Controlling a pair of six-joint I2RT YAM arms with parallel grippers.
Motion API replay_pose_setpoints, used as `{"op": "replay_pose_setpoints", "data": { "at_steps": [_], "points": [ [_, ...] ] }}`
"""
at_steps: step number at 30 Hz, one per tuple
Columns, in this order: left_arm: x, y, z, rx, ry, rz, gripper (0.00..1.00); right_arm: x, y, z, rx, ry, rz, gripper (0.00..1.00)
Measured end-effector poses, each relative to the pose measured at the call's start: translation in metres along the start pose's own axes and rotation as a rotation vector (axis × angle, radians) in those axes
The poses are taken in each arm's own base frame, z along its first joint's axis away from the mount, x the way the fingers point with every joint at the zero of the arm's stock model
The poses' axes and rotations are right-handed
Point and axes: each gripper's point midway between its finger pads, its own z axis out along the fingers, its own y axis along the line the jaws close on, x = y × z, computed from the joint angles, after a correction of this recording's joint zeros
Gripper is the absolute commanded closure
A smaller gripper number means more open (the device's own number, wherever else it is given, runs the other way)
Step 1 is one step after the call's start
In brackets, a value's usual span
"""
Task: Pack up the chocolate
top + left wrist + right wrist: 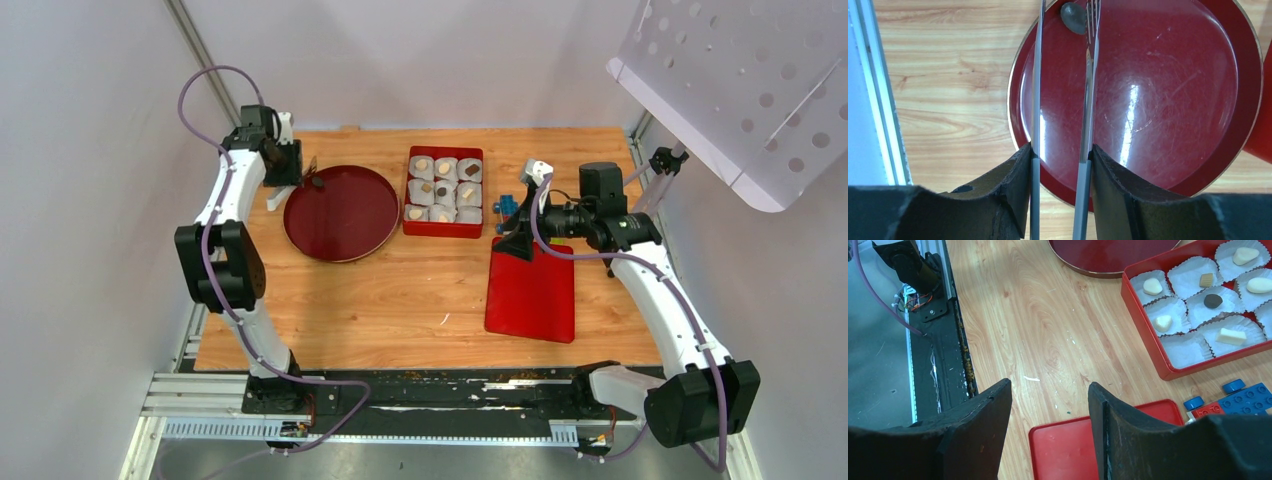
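Chocolate (1074, 17): dark lump on red plate (1173, 100), bench far-left corner, between tweezers (1036, 75) tips. Probably light, slick, easily marred, so pinch gently mid-body. Left pincer (1060, 150) part open, tweezers spread between its fingers; right pincer (1048, 390) released.

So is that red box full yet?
The box isn't full: one paper cup sits empty; the other cups in view each hold a chocolate.

The red box (443, 230) holds chocolate (445, 188) in white paper cups (470, 214). Just left of it lies a round plate (345, 225), the left pincer's (303, 172) tweezers (314, 172) over it. Right of the box, the right pincer (517, 245) hangs above a red lid (531, 300).
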Motion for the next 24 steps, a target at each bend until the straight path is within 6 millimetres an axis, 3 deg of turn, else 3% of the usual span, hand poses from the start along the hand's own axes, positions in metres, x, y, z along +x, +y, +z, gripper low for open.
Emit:
{"op": "replay_pose_setpoints", "data": {
  "at_steps": [6,24],
  "points": [
    [0.003,-0.001,0.012,0.001,0.019,-0.047,0.47,0.000,0.000,0.000,0.000,0.000,0.004,0.42],
    [0.008,-0.002,0.025,-0.012,0.039,-0.139,0.46,0.000,0.000,0.000,0.000,0.000,0.006,0.42]
  ]
}}
